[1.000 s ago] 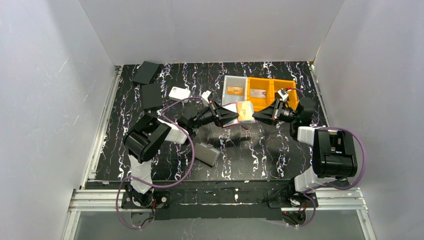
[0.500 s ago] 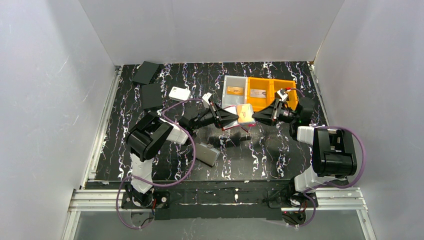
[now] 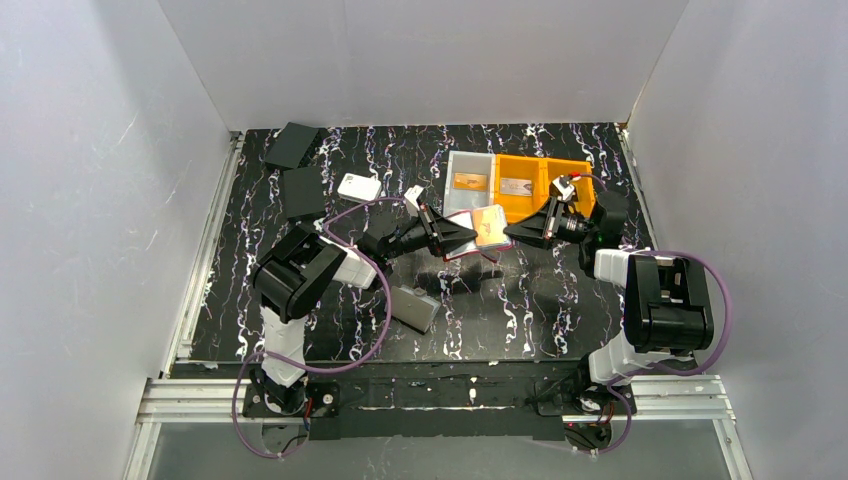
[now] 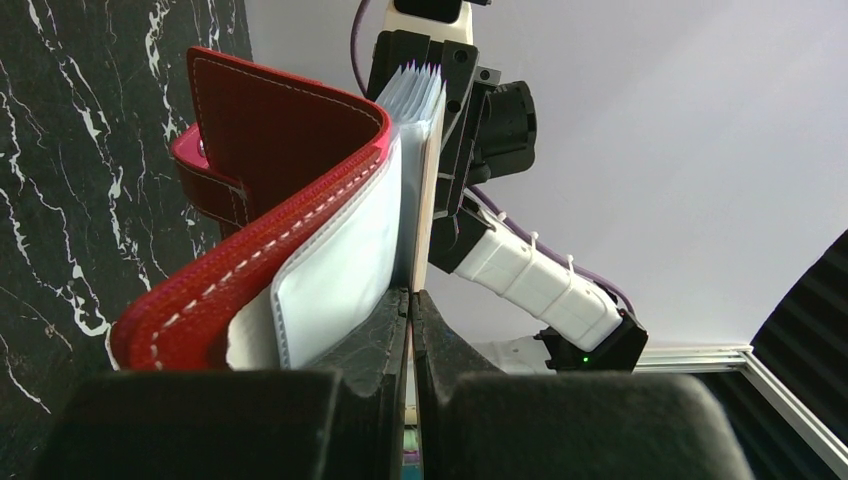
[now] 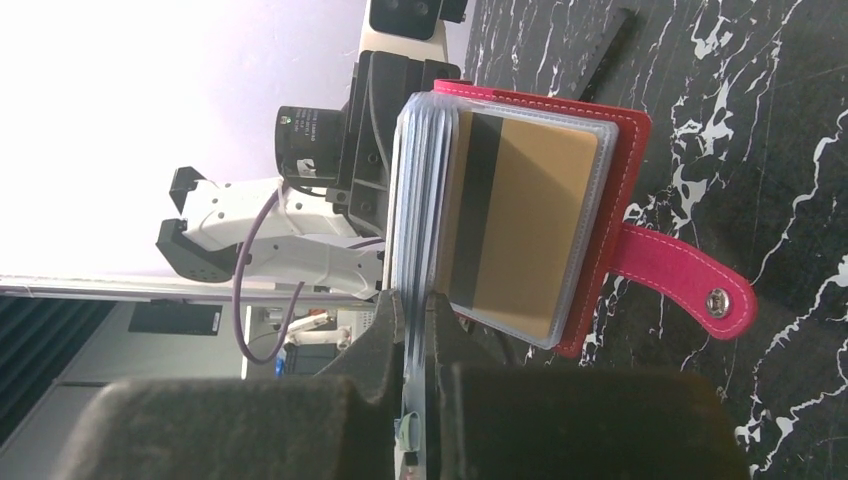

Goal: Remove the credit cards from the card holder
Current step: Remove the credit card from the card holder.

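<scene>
White walls [image 3: 400, 60] close off three sides of a black marbled counter [image 3: 520, 300]. Two arms reach in from the near edge and meet above its middle, with one red holder [image 5: 625, 170] raised off the counter between them.

One left claw [image 4: 411, 300] is pressed narrow on the holder's lower edge, where the clear sleeves come out of the red cover. One right claw [image 5: 415, 300] is likewise narrow, its fingers [image 5: 388, 320] pinching the fanned stack of clear sleeves from the opposite side. Whether a card sits inside that pinch cannot be told.

Four cards show, one of them face up on top of the holder's sleeves. One gold card [image 5: 525, 225] with a dark stripe sits in the holder's outermost sleeve, against the red cover. The holder's single strap [image 5: 700, 295] with its snap hangs loose toward the counter. A third card [image 3: 468, 181] lies in the one grey bin [image 3: 462, 205], and a fourth [image 3: 516, 186] lies in the left compartment of the orange bin [image 3: 527, 165] just beside it — that bin has two compartments.

At the far left lie two black cases [image 3: 293, 145] [image 3: 303, 192], with one white box [image 3: 358, 187] near them. One grey case [image 3: 416, 309] lies beside the left arm.
</scene>
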`<move>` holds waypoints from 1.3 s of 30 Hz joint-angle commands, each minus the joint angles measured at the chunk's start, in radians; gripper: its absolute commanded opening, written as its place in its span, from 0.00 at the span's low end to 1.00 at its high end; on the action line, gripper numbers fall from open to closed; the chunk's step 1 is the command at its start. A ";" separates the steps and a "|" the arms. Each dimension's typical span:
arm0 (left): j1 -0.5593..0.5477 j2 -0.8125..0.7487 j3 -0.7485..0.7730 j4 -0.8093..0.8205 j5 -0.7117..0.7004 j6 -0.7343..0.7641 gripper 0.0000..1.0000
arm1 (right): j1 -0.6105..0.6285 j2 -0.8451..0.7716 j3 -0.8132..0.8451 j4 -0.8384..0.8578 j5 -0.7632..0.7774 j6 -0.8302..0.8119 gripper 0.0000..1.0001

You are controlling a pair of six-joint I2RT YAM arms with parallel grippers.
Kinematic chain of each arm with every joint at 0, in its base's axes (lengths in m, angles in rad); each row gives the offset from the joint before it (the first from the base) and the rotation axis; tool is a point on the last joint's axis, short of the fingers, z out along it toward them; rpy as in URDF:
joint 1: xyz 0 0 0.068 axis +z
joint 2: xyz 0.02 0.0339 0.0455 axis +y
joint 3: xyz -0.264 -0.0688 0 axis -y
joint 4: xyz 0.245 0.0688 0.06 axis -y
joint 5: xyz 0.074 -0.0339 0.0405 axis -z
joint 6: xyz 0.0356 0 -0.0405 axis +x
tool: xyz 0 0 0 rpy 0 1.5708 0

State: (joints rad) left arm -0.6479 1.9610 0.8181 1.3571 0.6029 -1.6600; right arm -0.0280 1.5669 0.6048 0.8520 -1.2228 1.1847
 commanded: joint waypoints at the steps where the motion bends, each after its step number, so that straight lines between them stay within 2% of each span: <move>1: -0.004 -0.010 0.015 0.075 0.020 -0.004 0.00 | 0.003 -0.003 0.044 -0.110 -0.030 -0.122 0.01; 21: 0.023 0.006 -0.032 0.097 0.028 0.002 0.00 | -0.042 0.025 0.028 -0.139 -0.019 -0.161 0.01; 27: 0.029 0.029 -0.048 0.102 0.032 0.008 0.00 | -0.044 0.055 0.037 -0.272 -0.007 -0.286 0.01; 31: 0.036 0.071 -0.054 0.102 0.043 0.011 0.00 | -0.042 0.093 0.063 -0.438 0.005 -0.455 0.01; 39: 0.056 0.151 -0.076 0.105 0.057 0.036 0.00 | -0.043 0.182 0.099 -0.638 0.052 -0.651 0.01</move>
State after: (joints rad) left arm -0.6331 2.1181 0.7555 1.3846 0.6369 -1.6447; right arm -0.0517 1.7130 0.6506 0.3477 -1.2232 0.7105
